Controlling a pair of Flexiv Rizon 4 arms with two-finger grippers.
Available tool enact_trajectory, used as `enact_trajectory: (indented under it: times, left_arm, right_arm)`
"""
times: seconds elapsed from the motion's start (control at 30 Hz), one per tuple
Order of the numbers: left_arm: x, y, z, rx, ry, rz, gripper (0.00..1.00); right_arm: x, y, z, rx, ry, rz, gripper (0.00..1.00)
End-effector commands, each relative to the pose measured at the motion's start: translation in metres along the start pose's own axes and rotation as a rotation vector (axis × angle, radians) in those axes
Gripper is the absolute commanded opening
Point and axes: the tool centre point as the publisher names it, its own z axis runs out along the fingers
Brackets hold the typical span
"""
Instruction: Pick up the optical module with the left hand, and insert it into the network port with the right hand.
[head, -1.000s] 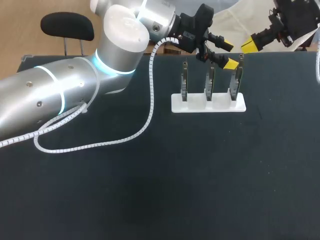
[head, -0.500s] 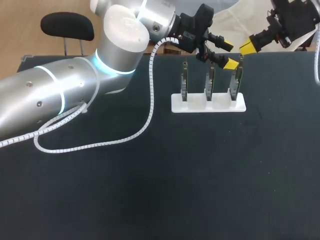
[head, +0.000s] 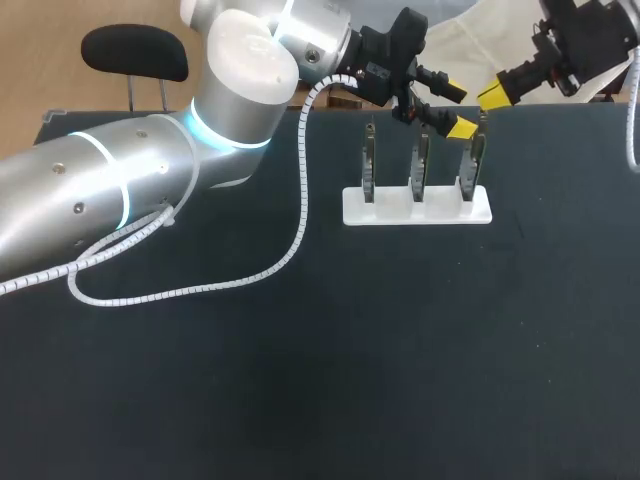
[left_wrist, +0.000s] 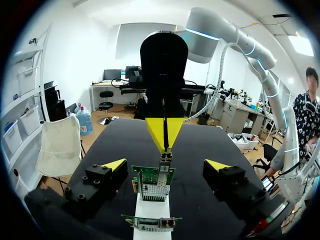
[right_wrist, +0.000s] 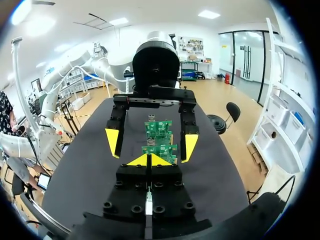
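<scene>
Standing near the far edge of the table (head: 300, 400), right of its middle, a white holder (head: 417, 208) carries three upright circuit cards (head: 420, 160) in a row. From above, the left gripper (head: 456, 110) sits over the card nearest the right edge, with the right gripper (head: 495, 93) just past it. Only the left wrist view shows a small silvery optical module (left_wrist: 165, 159) pinched at the right gripper's pressed-together tips, touching a card's top edge. The right wrist view shows the left gripper's fingers (right_wrist: 112, 141) spread wide, one either side of the cards
</scene>
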Motion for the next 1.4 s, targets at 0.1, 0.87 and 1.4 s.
enact_trajectory:
  times: [0.1, 0.87, 1.4]
  left_arm:
    - [-0.001, 0.002, 0.000, 0.004, 0.004, -0.001, 1.00]
    - [-0.001, 0.002, 0.000, 0.004, 0.004, -0.001, 1.00]
    - [-0.001, 0.002, 0.000, 0.004, 0.004, -0.001, 1.00]
  right_arm:
    - [0.000, -0.002, 0.000, -0.005, 0.003, -0.004, 0.00]
    - [0.005, 0.000, 0.004, -0.010, 0.012, 0.005, 0.00]
    - [0.010, 0.001, 0.007, -0.020, 0.021, 0.021, 0.00]
